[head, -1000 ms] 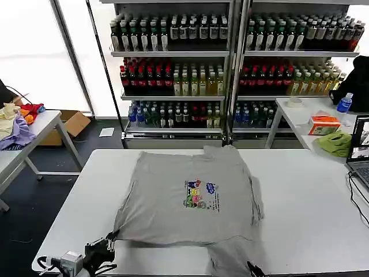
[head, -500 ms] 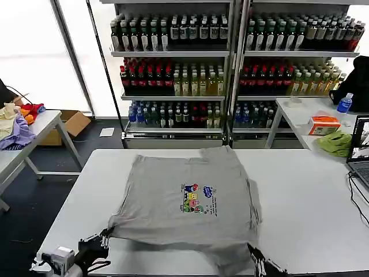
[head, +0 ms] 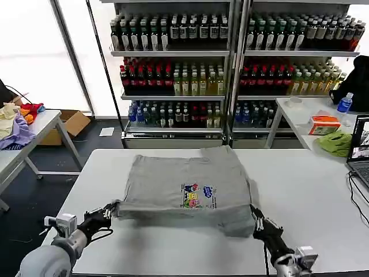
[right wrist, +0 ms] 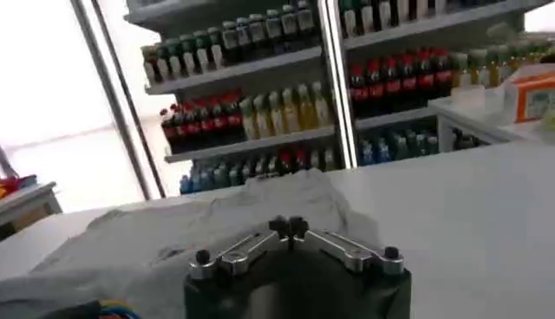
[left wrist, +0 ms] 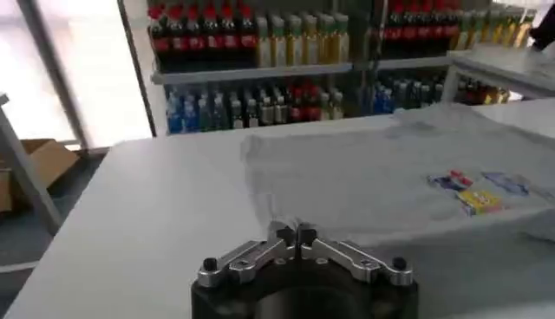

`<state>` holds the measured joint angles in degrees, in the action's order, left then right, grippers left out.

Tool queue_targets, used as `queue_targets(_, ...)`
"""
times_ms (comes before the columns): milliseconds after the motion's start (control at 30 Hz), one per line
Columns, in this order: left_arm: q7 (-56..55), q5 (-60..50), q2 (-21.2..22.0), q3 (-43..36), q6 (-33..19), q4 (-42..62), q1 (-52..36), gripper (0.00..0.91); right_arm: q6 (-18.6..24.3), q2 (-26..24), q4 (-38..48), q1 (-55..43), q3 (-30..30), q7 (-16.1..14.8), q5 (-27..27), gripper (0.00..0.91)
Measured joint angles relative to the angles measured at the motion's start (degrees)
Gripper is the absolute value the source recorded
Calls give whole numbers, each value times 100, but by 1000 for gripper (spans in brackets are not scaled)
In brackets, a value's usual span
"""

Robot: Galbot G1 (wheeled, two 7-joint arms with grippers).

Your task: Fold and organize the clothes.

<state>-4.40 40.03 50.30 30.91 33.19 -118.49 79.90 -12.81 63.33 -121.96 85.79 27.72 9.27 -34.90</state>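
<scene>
Overhead, the shirt (head: 187, 187) is lying on the white table (head: 311, 190), its near edge raised. Left gripper (head: 109, 212) is pinching the near-left corner; right gripper (head: 256, 220) is pinching the near-right corner. At the left wrist, fingertips (left wrist: 284, 232) are pressing together on cloth. At the right wrist, fingertips (right wrist: 287, 227) are likewise pressing together on the shirt's edge

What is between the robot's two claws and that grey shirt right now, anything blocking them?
Nothing visible. The left gripper is shut on the grey shirt at its near left corner, and the right gripper on its near right corner. Bare white table lies in front of the shirt.
</scene>
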Motion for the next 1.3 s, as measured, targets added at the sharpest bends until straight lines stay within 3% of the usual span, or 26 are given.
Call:
queue_targets(267, 153, 75, 54, -528, 0, 609, -772, 10, -112, 43, 761, -947, -290, -24, 137, 0)
queue_targets(300, 182, 73, 76, -595, 0, 688, -859, 141, -128, 55, 857, -1051, -341, -39, 174, 151)
queue_targets(333, 201, 69, 93, -648, -1, 754, -920, 403, -148, 68, 951, -1155, -400, -60, 214, 856)
queue_targets(367, 204, 59, 114, -694, -2, 819, -969, 907, -165, 83, 1041, -1252, -451, -76, 258, 907)
queue_targets(800, 240, -42, 157, -710, -11, 1220, -1209, 907, -506, 63, 1437, -1699, -658, -94, 576, 907)
queue_targets(1300, 4, -151, 260, -181, -15, 838, -569, 907, -934, 110, 637, -650, -407, 280, 889, 907)
